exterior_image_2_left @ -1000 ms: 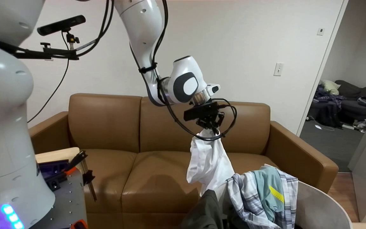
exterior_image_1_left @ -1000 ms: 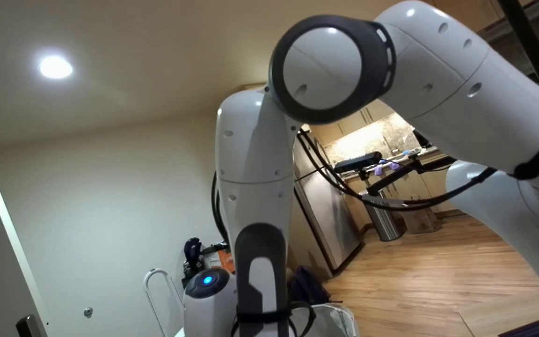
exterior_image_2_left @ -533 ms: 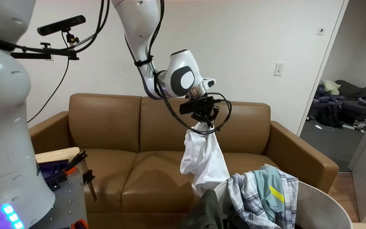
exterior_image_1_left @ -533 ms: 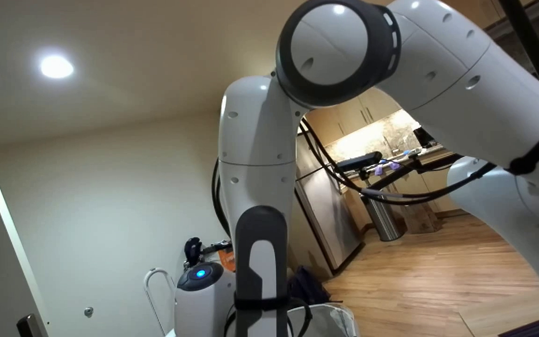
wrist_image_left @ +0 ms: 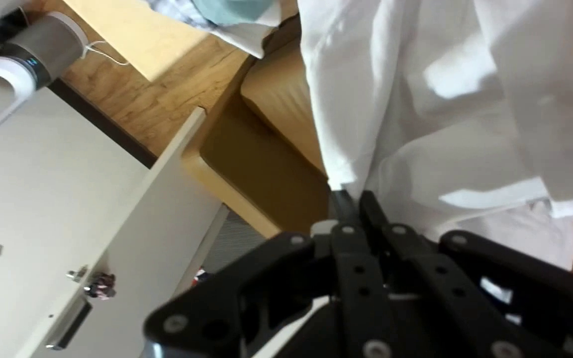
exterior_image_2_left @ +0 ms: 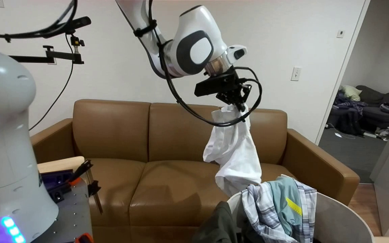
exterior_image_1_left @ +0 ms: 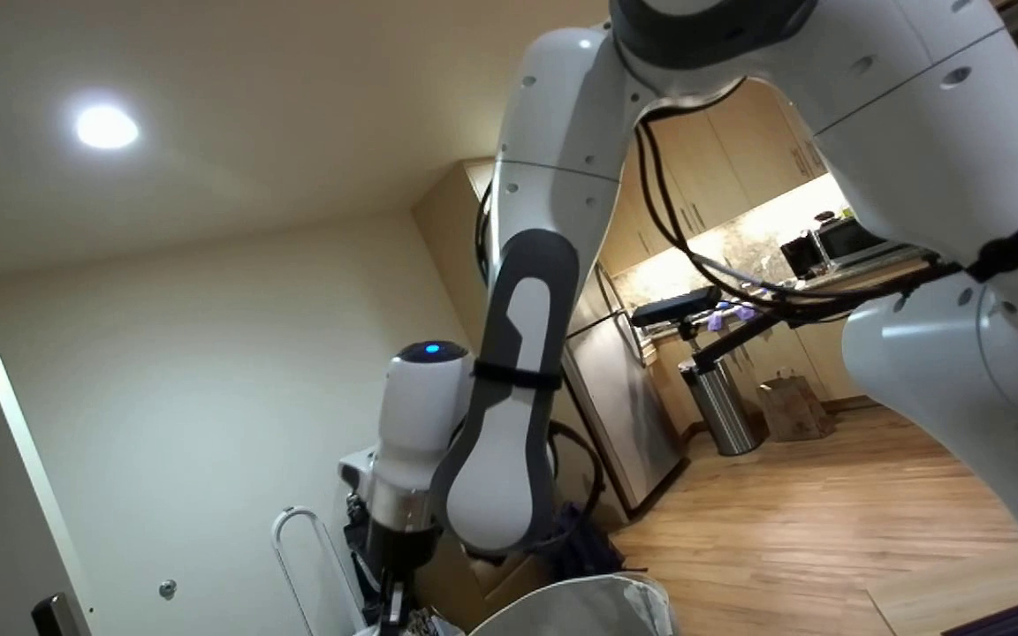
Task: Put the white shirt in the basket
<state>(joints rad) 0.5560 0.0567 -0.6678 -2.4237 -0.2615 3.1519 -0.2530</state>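
The white shirt (exterior_image_2_left: pixel 235 155) hangs from my gripper (exterior_image_2_left: pixel 242 107) in an exterior view. In the wrist view the shirt (wrist_image_left: pixel 440 99) fills the upper right, and my gripper (wrist_image_left: pixel 355 200) is shut on a fold of it. The basket (exterior_image_2_left: pixel 341 217) is a pale round bin at the lower right; it also shows at the bottom of an exterior view (exterior_image_1_left: pixel 588 609). The shirt's lower end hangs by the basket's near-sofa rim, beside the draped clothes. I cannot tell whether it is over the opening. The shirt is mostly out of frame or hidden in the exterior view with the kitchen.
A plaid shirt (exterior_image_2_left: pixel 265 212) and a teal garment (exterior_image_2_left: pixel 285 199) drape over the basket's rim, with dark trousers (exterior_image_2_left: pixel 216 226) beside them. A brown sofa (exterior_image_2_left: pixel 171 175) stands behind. A metal table (exterior_image_2_left: pixel 69 216) with clamps is by the robot base. A camera bracket (exterior_image_2_left: pixel 59 55) sticks out.
The gripper rises, moving slightly left, then right in the exterior view with the sofa, carrying the white shirt. The shirt's lower end is higher. The basket and other clothes stay put.
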